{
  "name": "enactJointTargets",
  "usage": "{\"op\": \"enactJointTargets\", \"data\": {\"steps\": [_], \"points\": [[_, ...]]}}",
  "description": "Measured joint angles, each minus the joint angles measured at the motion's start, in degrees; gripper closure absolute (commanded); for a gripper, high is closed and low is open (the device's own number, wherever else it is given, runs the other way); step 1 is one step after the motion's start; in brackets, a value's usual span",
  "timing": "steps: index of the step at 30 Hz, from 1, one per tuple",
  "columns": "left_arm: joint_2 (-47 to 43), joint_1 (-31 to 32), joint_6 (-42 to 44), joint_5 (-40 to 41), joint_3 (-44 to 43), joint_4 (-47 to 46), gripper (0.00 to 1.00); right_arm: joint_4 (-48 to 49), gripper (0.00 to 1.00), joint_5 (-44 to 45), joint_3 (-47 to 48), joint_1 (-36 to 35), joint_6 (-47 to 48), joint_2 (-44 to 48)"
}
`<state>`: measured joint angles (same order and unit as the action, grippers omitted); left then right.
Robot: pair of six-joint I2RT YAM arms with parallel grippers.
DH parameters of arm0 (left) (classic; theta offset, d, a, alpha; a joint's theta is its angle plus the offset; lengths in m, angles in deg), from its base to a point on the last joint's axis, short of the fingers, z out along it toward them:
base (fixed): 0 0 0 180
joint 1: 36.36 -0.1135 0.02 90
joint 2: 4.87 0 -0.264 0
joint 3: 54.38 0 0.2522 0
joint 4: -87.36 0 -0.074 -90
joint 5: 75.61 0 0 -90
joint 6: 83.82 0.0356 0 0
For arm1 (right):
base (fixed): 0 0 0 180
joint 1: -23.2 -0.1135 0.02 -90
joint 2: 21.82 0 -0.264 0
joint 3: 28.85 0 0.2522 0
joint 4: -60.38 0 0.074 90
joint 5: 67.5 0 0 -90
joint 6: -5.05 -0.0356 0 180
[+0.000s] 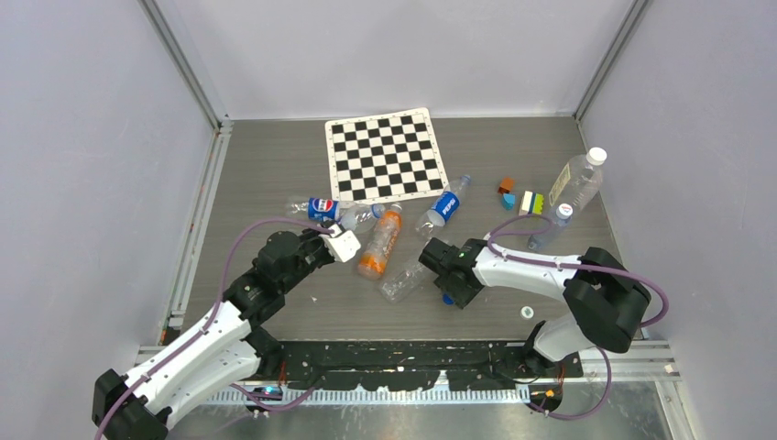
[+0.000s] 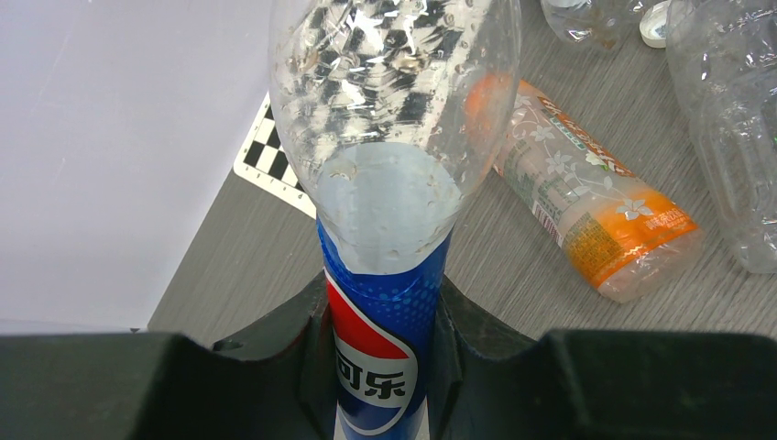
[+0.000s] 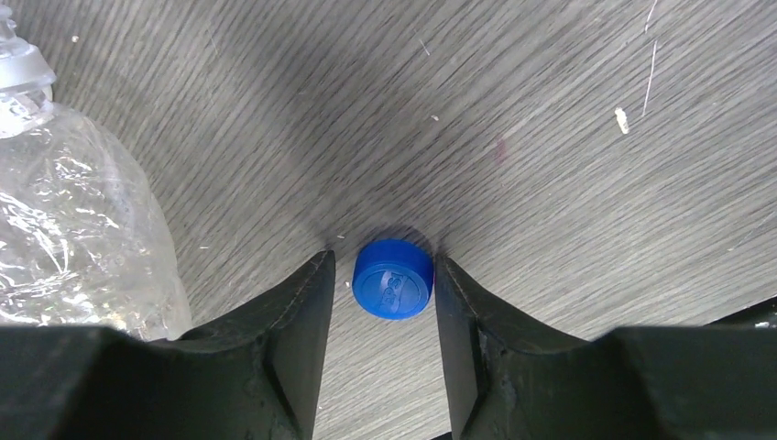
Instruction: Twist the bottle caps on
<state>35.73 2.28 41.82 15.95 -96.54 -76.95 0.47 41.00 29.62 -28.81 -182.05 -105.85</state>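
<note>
Blue cap sits btwn right gripper jaws (narrow gaps, not gripped); left gripper clamps Pepsi bottle.

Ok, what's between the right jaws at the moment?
Only a blue bottle cap, lying top up on the table. The right wrist view shows it.

Bottle caps, small round plastic screw type. Blue cap: loose, lying flat on the worktop with its closed top upward and an embossed mark on that face. It sits between the fingers of the right gripper, with a slim gap on one side. White cap: loose, flat on the worktop at the front right, well apart from the blue one. Second white cap: seated on the neck of a clear bottle, far right.
</note>
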Motion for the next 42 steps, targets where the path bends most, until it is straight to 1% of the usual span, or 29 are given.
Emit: {"op": "enactJointTargets", "data": {"steps": [2, 5, 10, 16, 17, 18, 19, 20, 22, 26, 32, 35, 39, 42], "points": [[0.00, 0.00, 0.00, 0.00, 0.00, 0.00, 0.67, 0.02, 0.56, -0.11, 0.00, 0.00, -0.22, 0.00], [0.00, 0.00, 0.00, 0.00, 0.00, -0.02, 0.67, 0.28, 0.57, -0.26, -0.02, 0.00, -0.57, 0.00], [0.04, 0.00, 0.00, -0.02, 0.00, 0.00, 0.67, 0.52, 0.64, -0.48, -0.04, -0.02, -0.83, 0.00], [0.20, 0.00, -0.02, -0.07, 0.00, 0.00, 0.68, 0.42, 0.75, -0.72, 0.09, 0.00, -0.15, 0.00], [0.24, 0.00, -0.02, -0.07, 0.00, 0.00, 0.68, 0.37, 0.79, -0.85, 0.17, 0.00, 0.28, 0.00], [0.26, 0.00, -0.02, -0.09, 0.00, 0.00, 0.68, 0.24, 0.81, -0.96, 0.39, 0.00, 1.05, 0.00], [0.31, 0.00, -0.02, -0.13, 0.00, 0.00, 0.68, -0.17, 0.86, -1.14, 0.92, 0.00, 2.29, 0.00], [0.31, 0.00, -0.02, -0.15, 0.00, 0.00, 0.68, -0.46, 0.88, -1.25, 1.60, 0.00, 3.43, 0.00], [0.31, 0.00, -0.02, -0.79, 0.00, 0.00, 0.67, -1.60, 0.91, -1.42, 4.24, 0.00, 7.41, 0.00], [0.31, 0.00, 0.00, -3.10, 0.00, 0.00, 0.67, -2.97, 0.92, -1.49, 11.45, 0.00, 17.46, 1.31], [0.33, 0.00, -0.70, -8.24, 0.00, 0.11, 0.67, -3.21, 0.92, -3.76, 20.61, 0.00, 35.45, 8.31], [0.90, 0.00, -2.19, -11.58, -0.24, 0.55, 0.67, -3.06, 0.94, -5.14, 25.49, 0.00, 45.75, 11.82], [2.97, 0.00, -4.68, -15.91, -1.90, 2.82, 0.67, -1.51, 0.94, -7.72, 28.94, 0.00, 58.90, 16.11], [4.68, 0.00, -6.71, -20.09, -4.24, 5.31, 0.67, 0.94, 0.97, -11.02, 29.07, 0.00, 68.57, 19.91]]}}
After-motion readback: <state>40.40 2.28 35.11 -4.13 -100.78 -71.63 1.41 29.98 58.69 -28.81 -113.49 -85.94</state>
